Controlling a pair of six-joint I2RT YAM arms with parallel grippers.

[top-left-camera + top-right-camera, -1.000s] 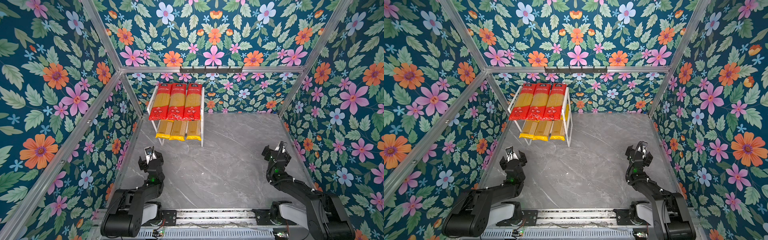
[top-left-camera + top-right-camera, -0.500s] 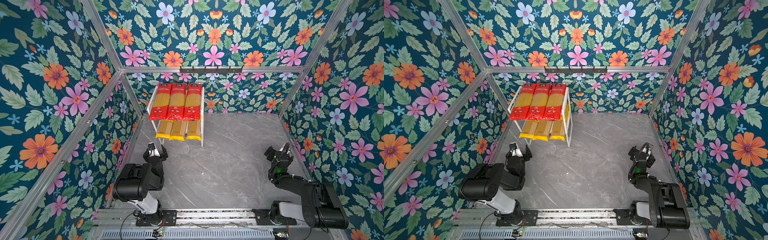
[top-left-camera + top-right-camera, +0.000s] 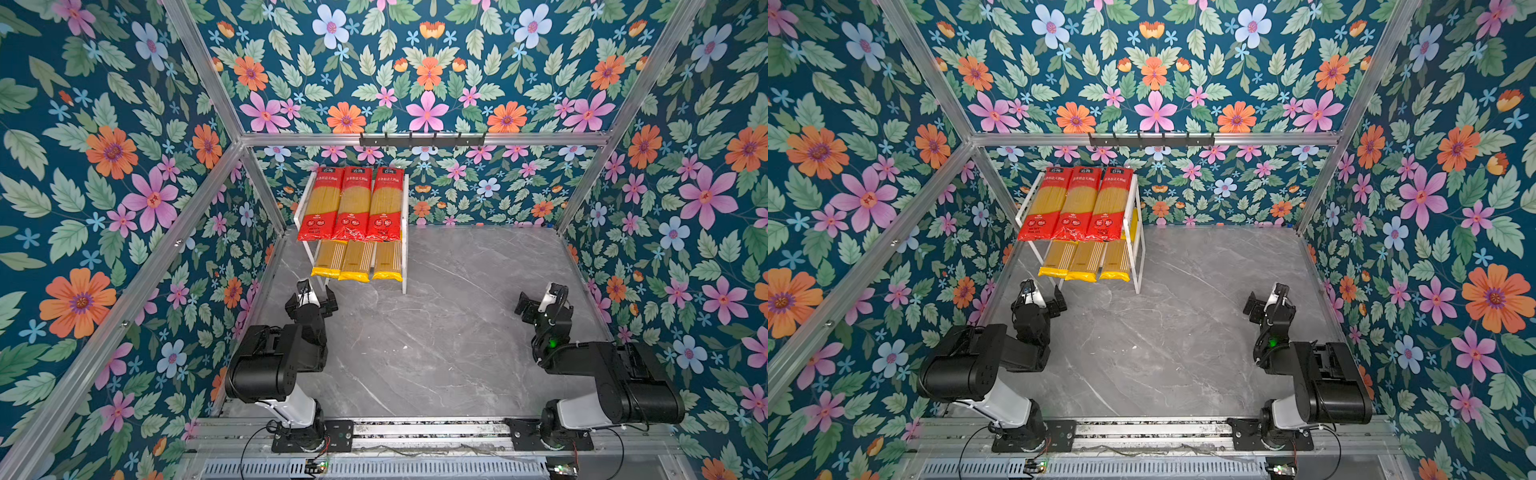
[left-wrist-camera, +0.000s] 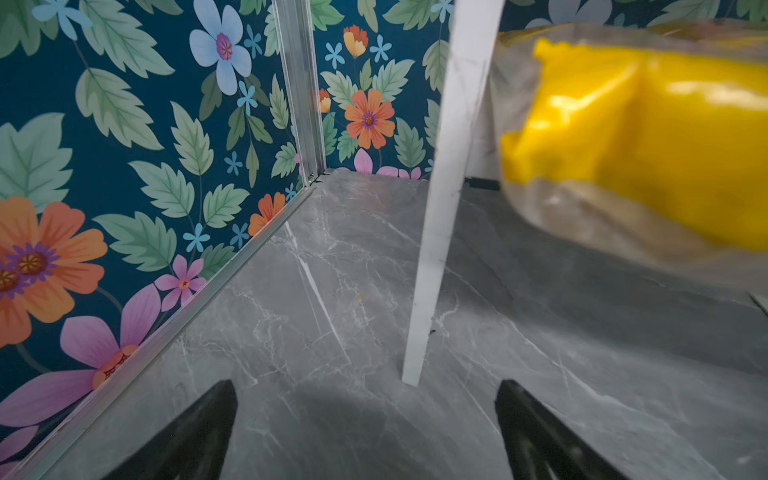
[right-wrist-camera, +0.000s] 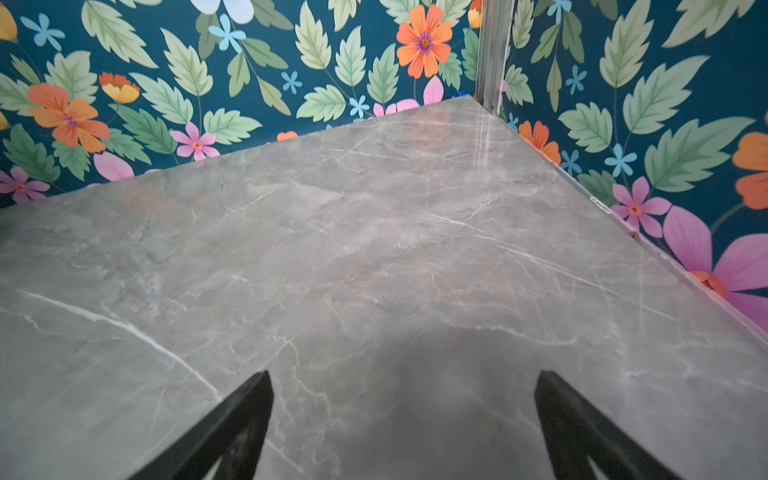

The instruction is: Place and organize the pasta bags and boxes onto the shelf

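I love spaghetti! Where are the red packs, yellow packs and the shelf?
red packs [image 3: 354,203]: in a top view, middle pack's clear window.
yellow packs [image 3: 354,276]: in a top view, middle pack's yellow end.
shelf [image 3: 404,284]: in a top view, front leg.

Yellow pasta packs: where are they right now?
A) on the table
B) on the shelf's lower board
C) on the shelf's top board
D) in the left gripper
B: the three yellow packs lie side by side on the lower board of the shelf, beneath the three red packs.
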